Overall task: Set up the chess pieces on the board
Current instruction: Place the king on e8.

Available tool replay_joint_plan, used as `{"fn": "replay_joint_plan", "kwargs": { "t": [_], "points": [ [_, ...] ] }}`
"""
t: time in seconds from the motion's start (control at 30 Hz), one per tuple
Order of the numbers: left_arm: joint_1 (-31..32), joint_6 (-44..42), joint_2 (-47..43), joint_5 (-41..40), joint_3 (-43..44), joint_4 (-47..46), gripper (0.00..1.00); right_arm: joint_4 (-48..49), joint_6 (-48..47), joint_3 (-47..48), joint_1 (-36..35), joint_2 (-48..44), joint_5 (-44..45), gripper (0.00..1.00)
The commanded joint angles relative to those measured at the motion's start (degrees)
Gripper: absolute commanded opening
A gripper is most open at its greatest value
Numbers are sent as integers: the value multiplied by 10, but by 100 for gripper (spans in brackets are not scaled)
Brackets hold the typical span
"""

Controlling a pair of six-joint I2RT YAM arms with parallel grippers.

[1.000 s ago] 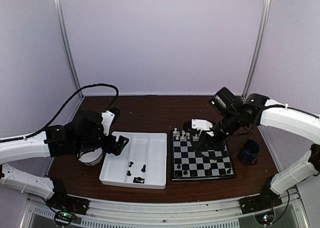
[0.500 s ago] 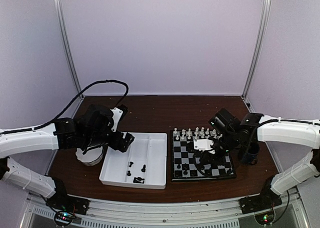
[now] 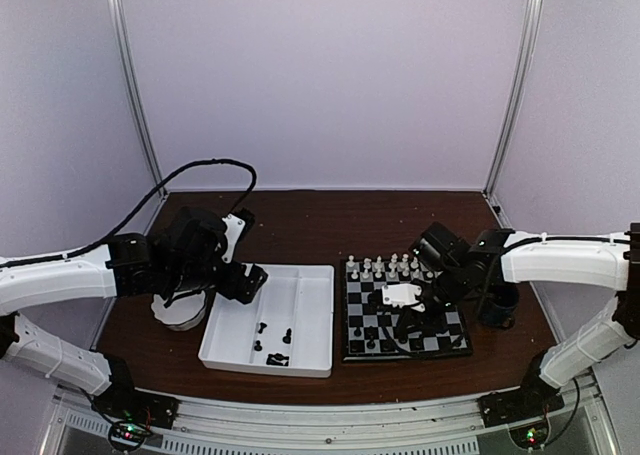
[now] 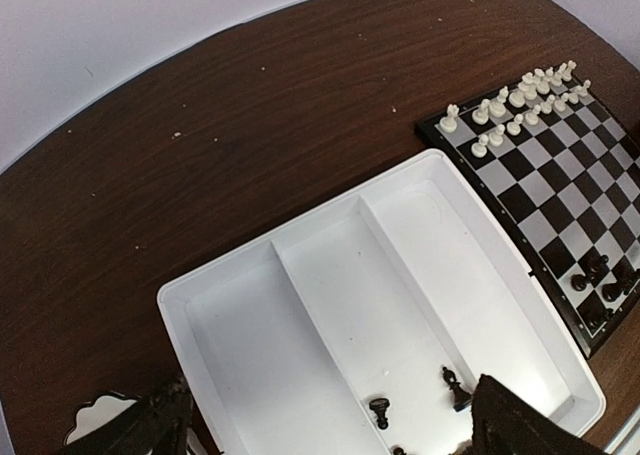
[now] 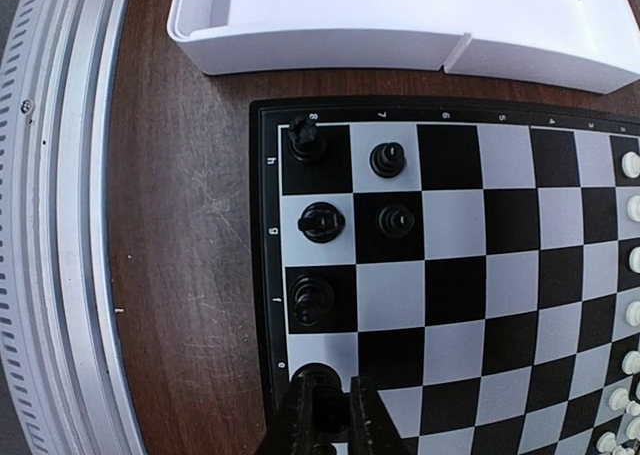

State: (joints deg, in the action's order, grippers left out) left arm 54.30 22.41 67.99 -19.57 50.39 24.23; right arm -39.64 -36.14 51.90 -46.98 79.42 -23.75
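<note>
Seating the held piece is judged the step in hand: the right hand (image 5: pixel 325 420) is clenched on a black chessman (image 5: pixel 318 380), held upright directly over a pale square in the row along the near edge of the board (image 5: pixel 455 275). It is the next square along from the black chessmen (image 5: pixel 315 220) standing at the near left corner. Neighbouring pieces are close, so a straight descent leaves little room sideways. The white chessmen (image 4: pixel 520 100) line the board's far edge. The remaining black pieces (image 4: pixel 455 387) lie at the near end of the middle compartment of the white divided tray (image 4: pixel 300 305), directly beneath the left hand (image 4: pixel 330 437), which is released with its jaws wide. The left arm is the nearer to them. Tray and board rest side by side on the dark wood table (image 4: pixel 250 125).
</note>
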Motion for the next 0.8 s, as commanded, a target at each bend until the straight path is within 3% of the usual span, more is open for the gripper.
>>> {"fn": "replay_joint_plan", "kwargs": {
  "t": [0.0, 0.77],
  "points": [
    [-4, 4, -2, -1, 13, -5, 97, -12, -8, 6, -3, 23, -5, 8],
    [-4, 11, -13, 13, -22, -23, 97, 8, -3, 11, -3, 59, 15, 11]
  ]
}}
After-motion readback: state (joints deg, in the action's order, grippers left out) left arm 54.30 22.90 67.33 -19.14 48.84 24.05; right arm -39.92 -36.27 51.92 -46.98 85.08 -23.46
